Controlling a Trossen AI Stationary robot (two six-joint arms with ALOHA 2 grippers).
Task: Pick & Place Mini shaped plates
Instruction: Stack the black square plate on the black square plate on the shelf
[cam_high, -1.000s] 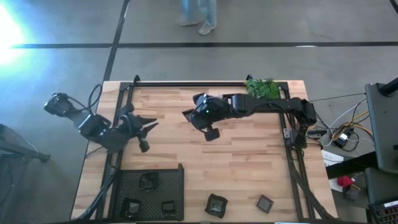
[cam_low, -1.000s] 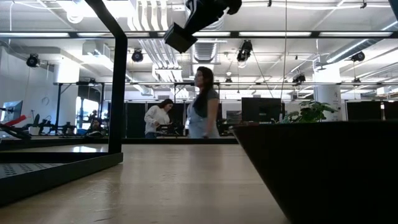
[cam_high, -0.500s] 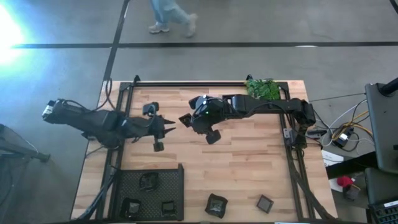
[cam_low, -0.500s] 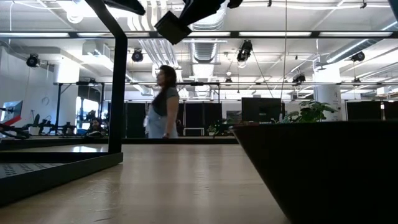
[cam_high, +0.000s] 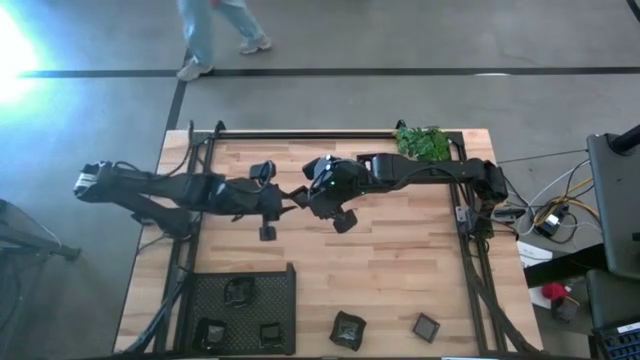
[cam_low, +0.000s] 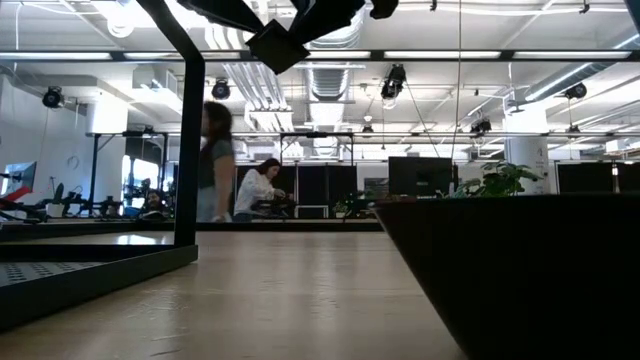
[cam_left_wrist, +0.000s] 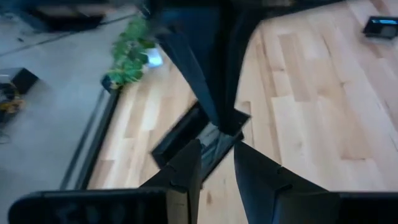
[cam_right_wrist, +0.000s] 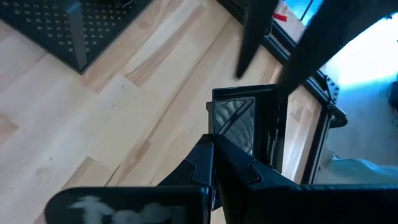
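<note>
Black mesh tray (cam_high: 243, 310), lower left: three mini plates (cam_high: 238, 291) inside. Right pincer (cam_high: 300, 196) clamps square plate (cam_right_wrist: 235, 124); left pincer (cam_high: 285, 203), fingers apart, has advanced to meet it.

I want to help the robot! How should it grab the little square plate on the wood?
Probably from straight above, pinching one side edge of the square plate: it lies flat on the table, so nothing can slide underneath.
</note>
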